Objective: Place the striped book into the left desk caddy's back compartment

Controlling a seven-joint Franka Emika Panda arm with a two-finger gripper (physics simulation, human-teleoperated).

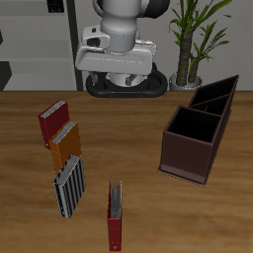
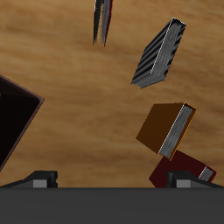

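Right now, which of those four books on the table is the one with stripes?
The striped book, with a black-and-white lined cover, is third in the row, just in front of the plain orange book. The other two are red books: one farthest back, one nearest the table's front edge.

striped book (image 1: 68,186) – well apart from caddy (image 1: 201,131)

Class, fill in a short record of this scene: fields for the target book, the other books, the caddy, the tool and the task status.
target: striped book, upright on the table, near the front edge
other books: orange book just behind it; red book farther back; second red book at the front edge
caddy: left desk caddy, two sections, both look empty
goal: back compartment
tool: holds nothing; open
status: book not yet picked up
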